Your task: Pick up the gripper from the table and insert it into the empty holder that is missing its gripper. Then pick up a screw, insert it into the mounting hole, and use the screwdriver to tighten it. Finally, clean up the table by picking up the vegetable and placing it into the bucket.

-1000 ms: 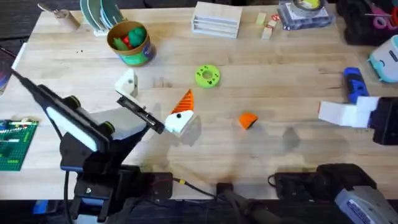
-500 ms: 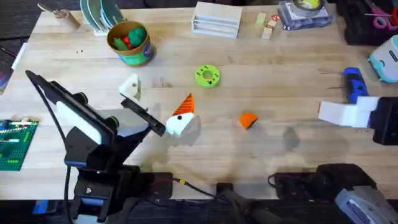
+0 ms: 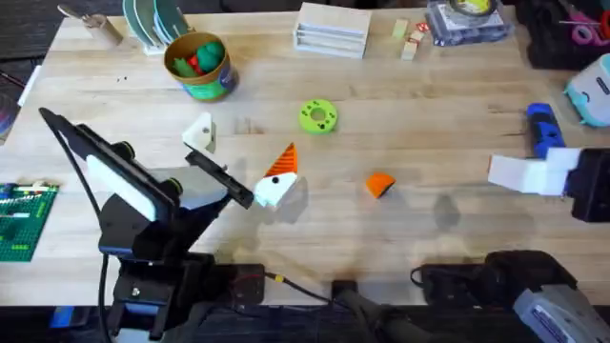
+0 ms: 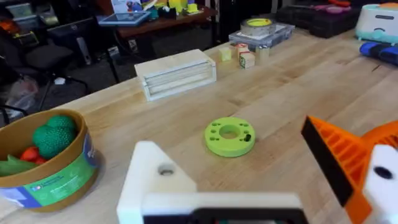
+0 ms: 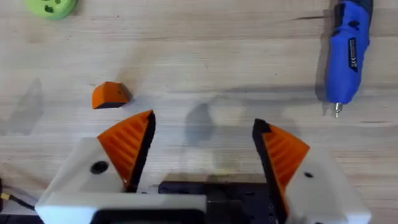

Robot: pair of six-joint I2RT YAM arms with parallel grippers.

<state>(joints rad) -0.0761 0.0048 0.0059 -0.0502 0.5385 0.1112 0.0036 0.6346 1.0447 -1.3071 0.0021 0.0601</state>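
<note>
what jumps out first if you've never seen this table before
The loose orange gripper pad lies alone on the bare wood near the table's middle. Beside it, the left gripper shows a mismatch: one finger tipped with orange, the other a bare white holder with an empty screw hole. Further off, the lime-green disc lies mid-table, the bucket stands at the far left, and the blue screwdriver lies at the right.

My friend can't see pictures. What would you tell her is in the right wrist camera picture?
The right arm's pincer hangs open over a wooden table, its two white fingers tipped with orange ribbed pads. On the table beyond it lie a small loose orange pad, a blue screwdriver and part of a lime-green disc.
</note>
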